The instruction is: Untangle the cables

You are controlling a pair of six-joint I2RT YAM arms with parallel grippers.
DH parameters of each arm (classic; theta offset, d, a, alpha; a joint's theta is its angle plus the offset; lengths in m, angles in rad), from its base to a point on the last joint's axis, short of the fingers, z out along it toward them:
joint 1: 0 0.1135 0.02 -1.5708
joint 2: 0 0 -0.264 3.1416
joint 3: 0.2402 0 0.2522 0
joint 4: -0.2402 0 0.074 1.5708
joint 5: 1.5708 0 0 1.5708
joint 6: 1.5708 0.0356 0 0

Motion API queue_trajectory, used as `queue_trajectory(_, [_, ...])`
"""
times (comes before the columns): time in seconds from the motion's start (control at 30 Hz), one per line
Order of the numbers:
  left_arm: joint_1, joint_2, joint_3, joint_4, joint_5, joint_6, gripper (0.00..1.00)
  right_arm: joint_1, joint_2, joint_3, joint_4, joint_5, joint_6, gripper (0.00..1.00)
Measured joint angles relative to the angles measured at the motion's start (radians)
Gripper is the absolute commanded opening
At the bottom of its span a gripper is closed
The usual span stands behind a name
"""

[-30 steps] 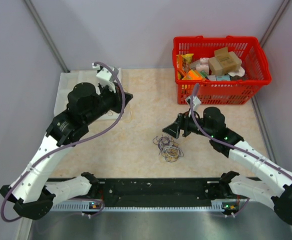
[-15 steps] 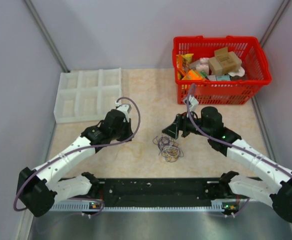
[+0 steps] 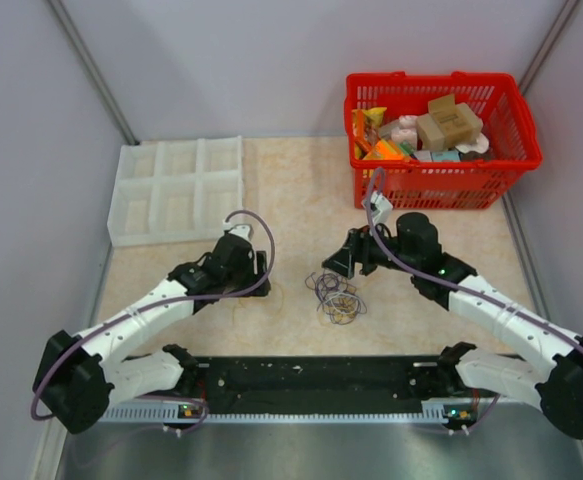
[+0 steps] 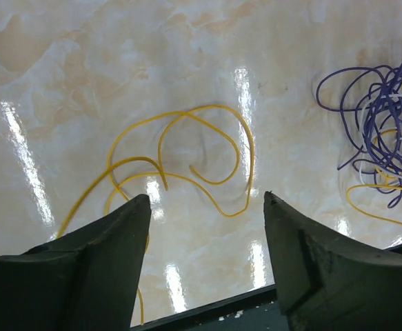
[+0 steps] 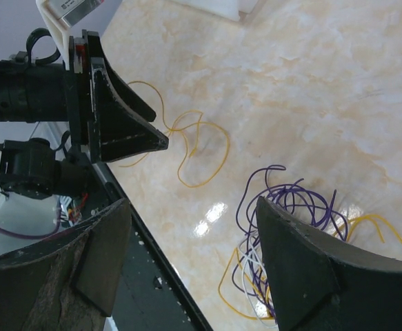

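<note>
At the far left of the bench sits a white tray divided into square compartments. It is close to the left arm and well apart from the right one.

The left fingers point down at the bench and stand moderately apart, with nothing between them. Just beyond their tips a single yellow wire lies loose on the bench in a few open loops. One end of it runs in under the finger on the left of the wrist view, and whether that finger touches it cannot be told. In the right wrist view the same fingers show from the side, their tips close over this wire.

To the right of the loose wire, near it but not joined to it, lies the tangle. It is a small knot of purple, whitish and yellow wires resting on the bench between the two arms, near the front edge.

The right fingers hang above the far side of the tangle. They are spread wide, hold nothing, and touch no wire. The purple loops lie below and between them in the wrist view.

At the far right corner stands a red basket full of boxes and packets.
</note>
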Motion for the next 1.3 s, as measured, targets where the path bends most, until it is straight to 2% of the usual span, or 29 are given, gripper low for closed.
queue_trajectory(0.13, [-0.014,0.042,-0.006,0.006,-0.009,0.001,0.76,0.0,0.006,-0.001,0.0,-0.003,0.0,0.72])
queue_trajectory(0.33, [-0.094,0.217,0.016,0.008,-0.063,0.012,0.81,0.0,0.003,-0.008,-0.001,0.002,0.0,0.72])
queue_trajectory(0.4, [-0.121,0.272,0.031,0.008,-0.089,0.018,0.8,0.0,-0.003,-0.014,-0.004,0.005,-0.001,0.72])
queue_trajectory(0.47, [-0.139,0.315,0.04,0.008,-0.109,0.029,0.72,0.0,-0.011,-0.02,-0.008,0.008,-0.001,0.72])
queue_trajectory(0.57, [-0.149,0.351,0.056,0.0,-0.118,0.042,0.72,0.0,-0.018,-0.02,-0.011,0.009,-0.001,0.72])
queue_trajectory(0.67, [-0.161,0.333,0.078,-0.018,-0.109,0.056,0.74,0.0,-0.022,-0.021,-0.011,0.009,-0.001,0.72])
queue_trajectory(0.8, [-0.176,0.206,0.108,-0.06,-0.078,0.068,0.77,0.0,-0.023,-0.021,-0.011,0.01,0.0,0.72])
queue_trajectory(0.87, [-0.175,0.126,0.145,-0.092,-0.076,0.063,0.88,0.0,-0.023,-0.021,-0.011,0.011,0.0,0.72])
queue_trajectory(0.9, [-0.171,0.092,0.168,-0.109,-0.081,0.056,0.9,0.0,-0.023,-0.021,-0.011,0.01,0.0,0.72])
queue_trajectory(0.97, [-0.135,0.037,0.224,-0.156,-0.091,0.028,0.9,0.0,-0.023,-0.02,-0.011,0.01,0.0,0.72])
queue_trajectory(1.0, [-0.087,0.017,0.256,-0.183,-0.093,0.004,0.9,0.0,-0.023,-0.021,-0.011,0.01,0.0,0.72])
queue_trajectory(1.03, [-0.041,0.008,0.274,-0.2,-0.093,-0.008,0.97,0.0,-0.023,-0.021,-0.011,0.009,0.0,0.72])
queue_trajectory(1.17, [0.174,-0.002,0.296,-0.245,-0.121,-0.063,0.99,0.0,-0.023,-0.02,-0.011,0.008,0.001,0.72])
queue_trajectory(1.3, [0.206,0.082,0.3,-0.282,-0.127,-0.101,0.99,0.0,-0.023,-0.021,-0.011,0.008,0.001,0.72])
